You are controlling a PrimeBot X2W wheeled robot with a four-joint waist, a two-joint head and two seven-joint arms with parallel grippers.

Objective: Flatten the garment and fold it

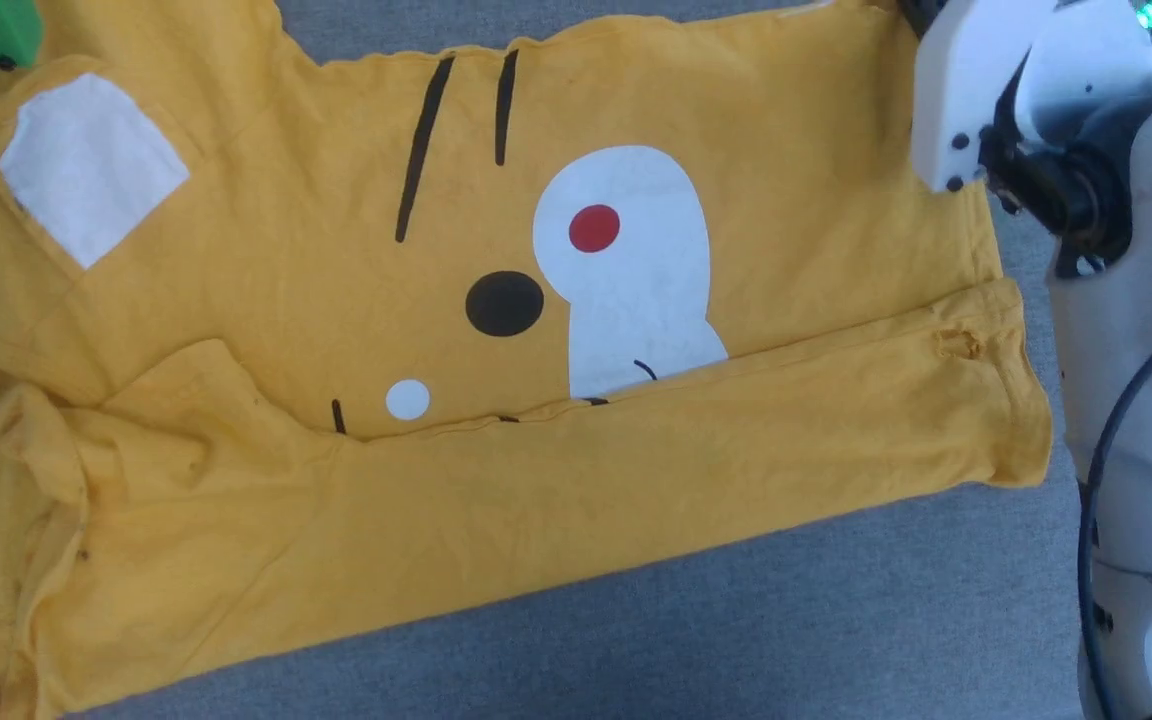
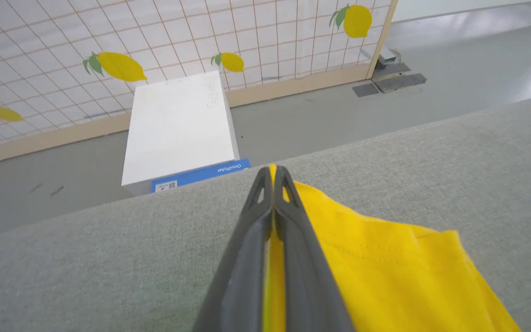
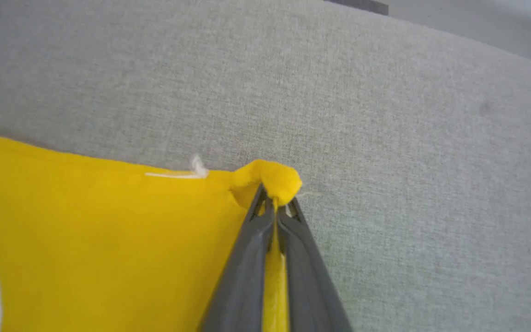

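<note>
Seen from my remote station: the mustard-yellow T-shirt [image 1: 336,300] lies spread on the grey bench [image 1: 836,620]. Its near side is folded up over the lower part of the cartoon face (the fold's edge crosses the white muzzle [image 1: 626,270]). At the far edge, my left gripper [image 2: 272,174] has its fingers closed tight on one yellow corner. My right gripper [image 3: 275,199] pinches the other, cloth bunched at its tips. Beyond the bench, a white box [image 2: 178,129] stands on the floor before a lemon-patterned tiled wall [image 2: 62,37].
</note>
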